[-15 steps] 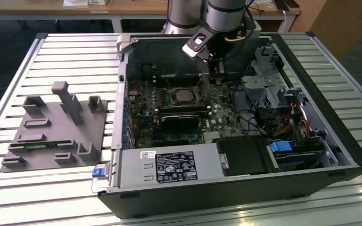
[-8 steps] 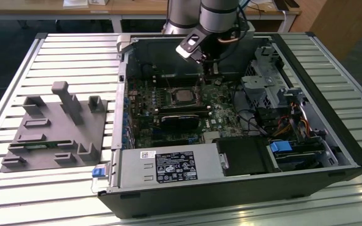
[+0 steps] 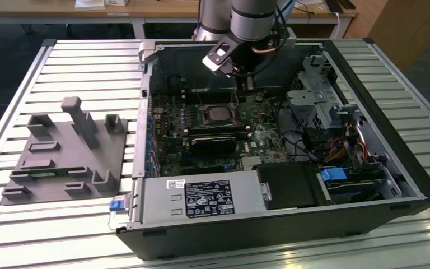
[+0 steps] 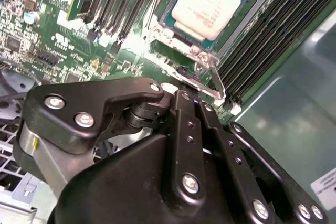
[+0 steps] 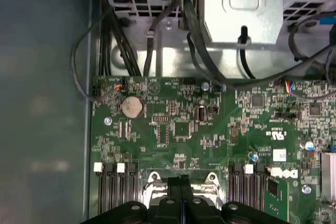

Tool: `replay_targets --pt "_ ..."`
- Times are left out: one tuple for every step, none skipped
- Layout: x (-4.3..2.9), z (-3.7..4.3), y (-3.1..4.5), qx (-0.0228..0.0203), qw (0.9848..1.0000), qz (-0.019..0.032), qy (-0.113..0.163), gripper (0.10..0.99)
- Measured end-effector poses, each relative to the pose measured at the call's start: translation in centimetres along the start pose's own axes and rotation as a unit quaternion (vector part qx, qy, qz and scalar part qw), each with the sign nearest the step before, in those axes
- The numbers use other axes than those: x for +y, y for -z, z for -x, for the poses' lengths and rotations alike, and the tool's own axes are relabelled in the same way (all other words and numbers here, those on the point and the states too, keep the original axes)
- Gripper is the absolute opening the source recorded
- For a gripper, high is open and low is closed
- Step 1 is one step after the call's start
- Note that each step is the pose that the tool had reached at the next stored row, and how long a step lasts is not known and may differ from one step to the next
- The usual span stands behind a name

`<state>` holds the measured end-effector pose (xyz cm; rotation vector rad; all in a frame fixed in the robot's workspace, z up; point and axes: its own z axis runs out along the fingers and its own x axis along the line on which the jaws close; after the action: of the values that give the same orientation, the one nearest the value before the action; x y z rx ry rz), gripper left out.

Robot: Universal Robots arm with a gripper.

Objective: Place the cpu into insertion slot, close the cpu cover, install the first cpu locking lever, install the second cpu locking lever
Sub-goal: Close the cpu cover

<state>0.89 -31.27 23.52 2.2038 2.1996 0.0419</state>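
The cpu (image 4: 206,4) lies flat in the insertion slot (image 3: 216,115) on the green motherboard, its dull silvery top facing up. The cpu cover (image 4: 169,34), a thin silvery frame, lies around the chip. A thin metal locking lever (image 4: 215,80) runs along the socket's edge close to my fingertips. In the exterior view my gripper (image 3: 236,89) hangs over the far edge of the socket. Its black fingers (image 5: 175,192) are pressed together, tips (image 4: 185,96) just off the socket's rim. I see nothing held between them.
Long memory slots (image 4: 273,30) flank the socket. A black heatsink block (image 3: 215,143) sits just in front of it. Cables and a metal drive cage (image 3: 327,95) fill the exterior view's right side of the case. A grey fixture (image 3: 69,151) lies on the slatted table.
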Motion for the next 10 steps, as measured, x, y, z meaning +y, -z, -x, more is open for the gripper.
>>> replay_targets --pt "-0.13 0.00 -0.05 0.0000 1.0000 0.0000 0.000 0.106" --pt "-0.26 0.00 -0.10 0.0000 1.0000 0.0000 0.000 0.106" --pt "-0.39 -0.01 -0.15 0.0000 1.0000 0.0000 0.000 0.106" --pt "-0.44 -0.01 -0.19 0.0000 1.0000 0.0000 0.000 0.106" --pt "-0.47 -0.01 -0.25 0.0000 1.0000 0.0000 0.000 0.106" --pt "-0.50 -0.02 -0.32 0.0000 1.0000 0.0000 0.000 0.106" --pt "-0.55 -0.02 -0.40 0.0000 1.0000 0.0000 0.000 0.106" --pt "-0.60 -0.02 -0.50 0.0000 1.0000 -0.0001 0.000 0.106" --pt "-0.67 -0.02 -0.61 0.0000 1.0000 -0.0002 0.000 0.106" --pt "-0.75 -0.02 -0.73 0.0000 1.0000 -0.0004 0.000 0.106"
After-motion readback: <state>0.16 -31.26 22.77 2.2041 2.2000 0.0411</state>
